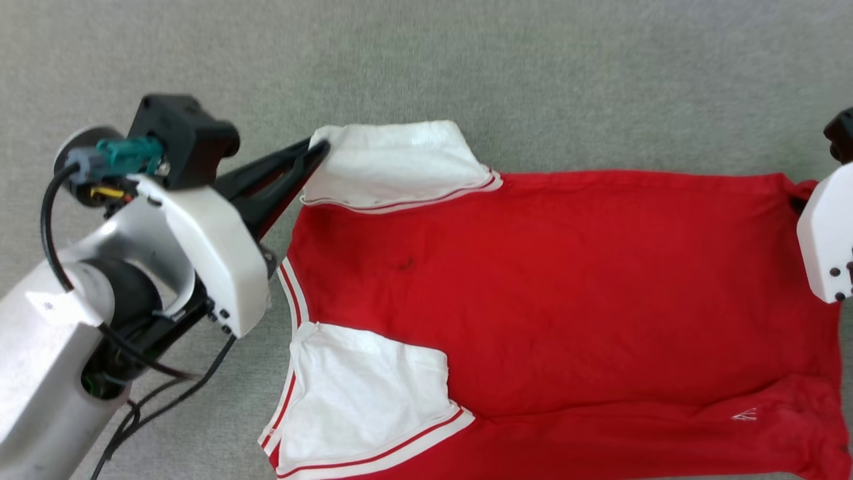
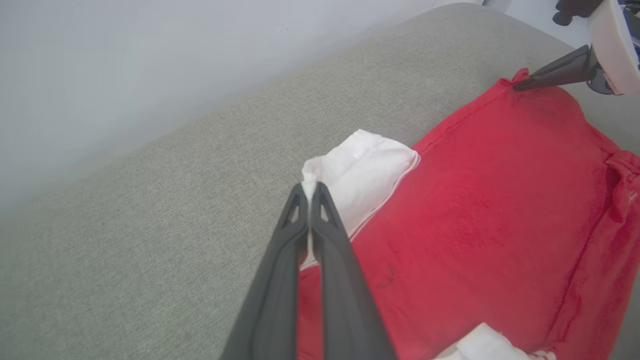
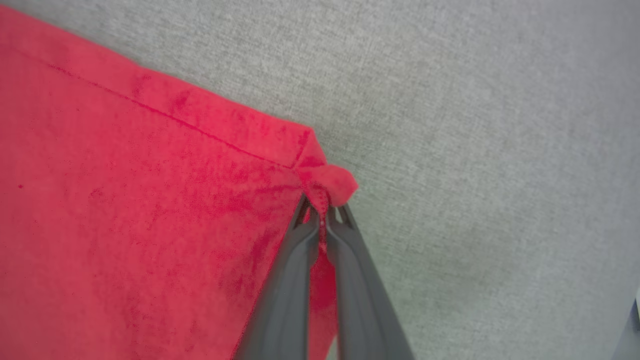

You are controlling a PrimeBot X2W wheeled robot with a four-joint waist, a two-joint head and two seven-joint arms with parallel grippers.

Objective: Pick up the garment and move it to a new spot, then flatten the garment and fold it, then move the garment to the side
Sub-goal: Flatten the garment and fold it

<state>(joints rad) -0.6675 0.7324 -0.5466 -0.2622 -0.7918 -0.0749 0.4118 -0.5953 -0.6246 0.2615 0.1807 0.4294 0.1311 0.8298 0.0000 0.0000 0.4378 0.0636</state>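
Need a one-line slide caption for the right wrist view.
Right gripper shut on the bunched hem corner of the red T-shirt, which lies on a grey fabric surface.

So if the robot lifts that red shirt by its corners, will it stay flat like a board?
Probably not. The shirt bunches into a little knot where the right gripper pinches it, so it's soft and should sag in the middle. It looks thin and likely light. The woven grey surface may grip it a bit.

Indoor room, grey fabric surface (image 1: 466, 60), pale wall (image 2: 150, 60)
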